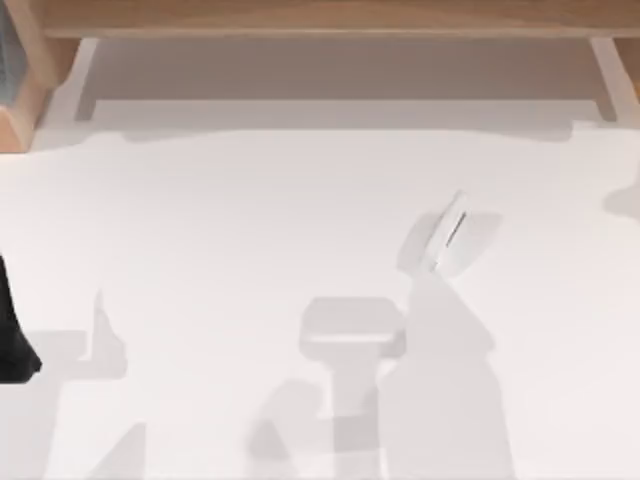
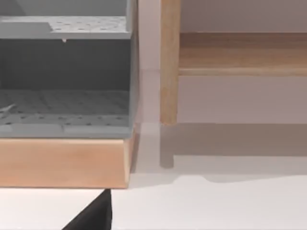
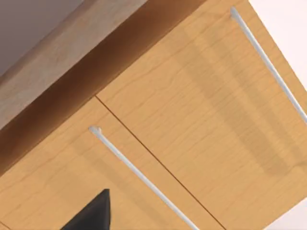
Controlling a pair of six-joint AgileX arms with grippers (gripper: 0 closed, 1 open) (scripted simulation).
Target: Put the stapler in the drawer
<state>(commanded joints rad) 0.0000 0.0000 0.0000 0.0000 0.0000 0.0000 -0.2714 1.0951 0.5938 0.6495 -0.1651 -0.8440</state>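
- Stapler [image 1: 449, 236]: lies flat on the white table [image 1: 250, 220], right of centre in the top view, roughly midway between the near and far edges. Its long axis runs diagonally, with the far end leaning to the right. A thin dark slit is visible along its length. Nothing touches it.
- Drawer [image 1: 340, 75]: seen in the right wrist view, closed, with a wooden front. The stapler is well apart from it.
- Left arm [image 1: 15, 335]: a dark section is visible at the left edge of the top view, near side. In the left wrist view a dark fingertip [image 2: 93, 215] sits above the table, facing a grey shelf unit [image 2: 64, 81] on a wooden base [image 2: 64, 163]. Finger spacing cannot be determined.
- Right gripper: in the right wrist view a dark fingertip [image 3: 93, 213] faces two wooden drawer fronts [image 3: 192, 110], each fitted with a slim pale bar handle [image 3: 139, 175]. Finger spacing cannot be determined.
- Grey shadows of the arms fall on the table at the near centre of the top view.
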